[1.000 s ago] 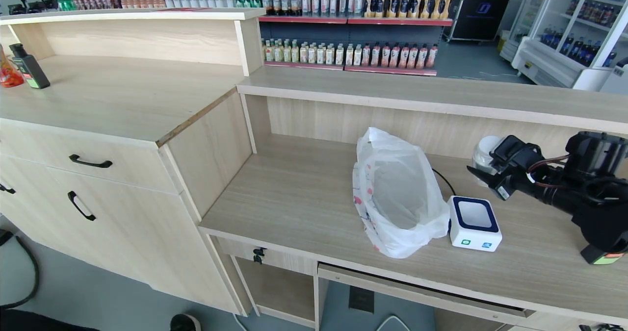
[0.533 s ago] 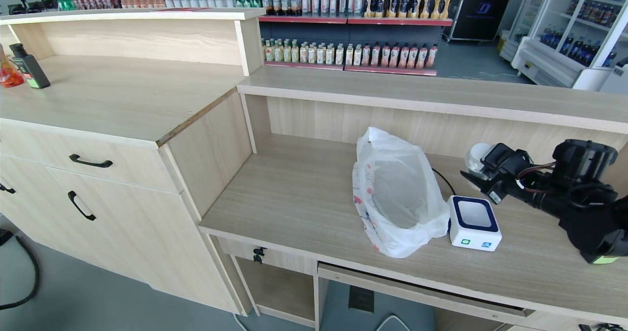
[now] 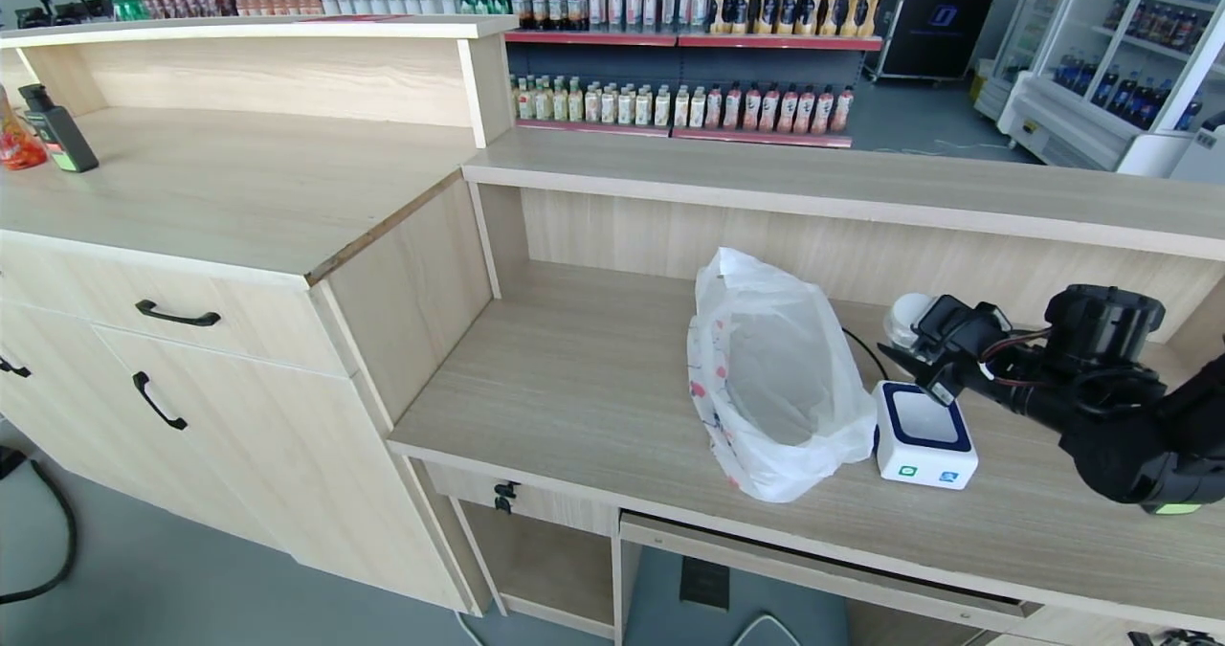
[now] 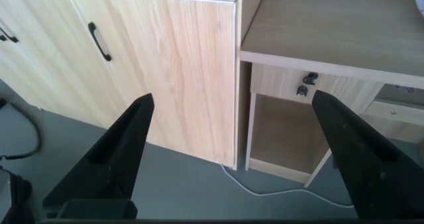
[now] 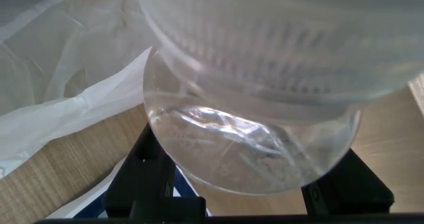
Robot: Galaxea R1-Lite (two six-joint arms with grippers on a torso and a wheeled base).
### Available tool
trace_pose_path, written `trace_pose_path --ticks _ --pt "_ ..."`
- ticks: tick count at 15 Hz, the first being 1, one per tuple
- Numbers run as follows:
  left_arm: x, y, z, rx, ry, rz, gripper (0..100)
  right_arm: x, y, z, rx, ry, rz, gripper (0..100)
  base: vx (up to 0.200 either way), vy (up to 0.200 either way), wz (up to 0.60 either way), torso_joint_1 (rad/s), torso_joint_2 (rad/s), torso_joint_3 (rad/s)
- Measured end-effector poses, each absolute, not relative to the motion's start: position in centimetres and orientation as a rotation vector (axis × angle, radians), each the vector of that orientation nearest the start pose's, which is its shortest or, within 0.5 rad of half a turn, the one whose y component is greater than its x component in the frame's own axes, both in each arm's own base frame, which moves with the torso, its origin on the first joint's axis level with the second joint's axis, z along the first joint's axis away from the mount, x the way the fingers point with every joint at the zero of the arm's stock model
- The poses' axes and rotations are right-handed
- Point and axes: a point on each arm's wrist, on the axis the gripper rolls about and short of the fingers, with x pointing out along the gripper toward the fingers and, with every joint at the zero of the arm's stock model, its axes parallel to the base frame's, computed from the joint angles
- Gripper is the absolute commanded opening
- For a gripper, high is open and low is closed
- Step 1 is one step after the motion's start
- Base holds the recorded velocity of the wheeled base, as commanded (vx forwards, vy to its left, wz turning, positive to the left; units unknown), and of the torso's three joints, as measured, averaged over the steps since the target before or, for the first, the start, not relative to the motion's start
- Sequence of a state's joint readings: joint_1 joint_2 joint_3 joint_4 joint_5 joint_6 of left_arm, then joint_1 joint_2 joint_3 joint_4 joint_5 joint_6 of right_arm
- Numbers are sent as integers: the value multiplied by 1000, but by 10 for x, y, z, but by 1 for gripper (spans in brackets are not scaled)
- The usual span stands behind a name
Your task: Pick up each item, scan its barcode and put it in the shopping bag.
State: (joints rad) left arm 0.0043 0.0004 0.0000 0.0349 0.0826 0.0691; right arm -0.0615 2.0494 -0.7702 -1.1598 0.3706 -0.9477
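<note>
Black right arm, drum-shaped joint, reddish cable, possibly green label, left pincer black, tapered

The right gripper, clamped on the clear container, travels along the worktop toward the shopping bag and sinks a little. The container, earlier off to the right of the scanner, now hangs just above the scanner's rear edge, nearer the bag.

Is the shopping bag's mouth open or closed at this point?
Open: the shopping bag stands on the counter with its mouth gaping toward the head camera, its interior visible.
</note>
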Motion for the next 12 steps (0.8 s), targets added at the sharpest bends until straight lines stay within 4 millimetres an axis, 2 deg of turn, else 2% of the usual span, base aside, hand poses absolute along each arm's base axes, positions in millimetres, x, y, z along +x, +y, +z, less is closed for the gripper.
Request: trace_pose_path --ticks 12 --pt "-23 2 72 70 38 86 100 365 -12 105 -911 -44 342 0 0 0 0 0 0 0"
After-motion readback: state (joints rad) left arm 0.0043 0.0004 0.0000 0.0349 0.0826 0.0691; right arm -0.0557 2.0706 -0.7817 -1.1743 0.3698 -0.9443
